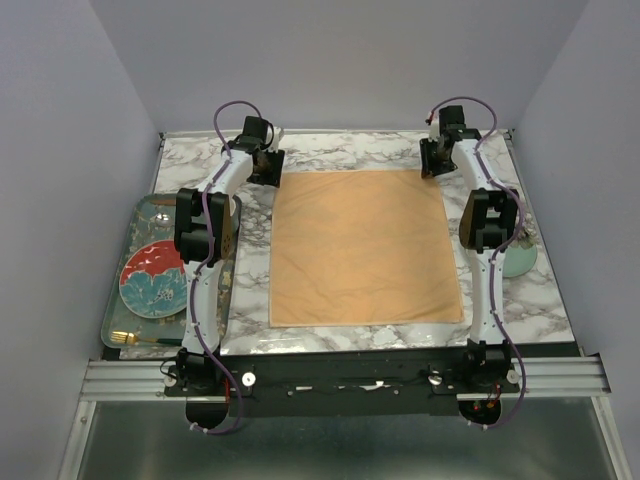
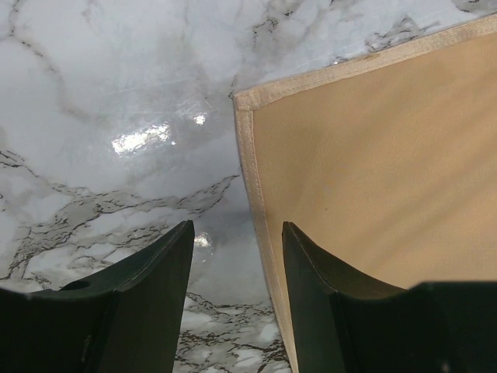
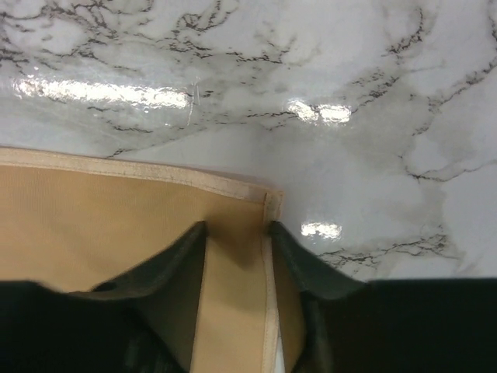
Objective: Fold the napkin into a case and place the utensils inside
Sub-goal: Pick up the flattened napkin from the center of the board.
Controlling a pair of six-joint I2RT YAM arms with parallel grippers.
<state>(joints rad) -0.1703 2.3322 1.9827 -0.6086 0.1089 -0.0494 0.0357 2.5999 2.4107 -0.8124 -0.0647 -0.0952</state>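
Note:
The peach-orange napkin (image 1: 365,245) lies spread flat on the marble table, and no case is in view. My left gripper (image 1: 266,165) is down at its far left corner. It is open (image 2: 237,229) and straddles the left hem, one finger over marble and one over the napkin (image 2: 373,171). My right gripper (image 1: 434,165) is at the far right corner. Its jaws (image 3: 237,227) stand apart on the napkin (image 3: 101,210) with a flat strip of cloth and the hem between them. The utensils show as a gold fork (image 1: 128,339) on the tray's near end.
A grey patterned tray (image 1: 128,228) sits at the left edge and holds a red and teal plate (image 1: 153,283). A pale green dish (image 1: 520,262) stands by the right arm. Purple walls close in on the table at the left, back and right.

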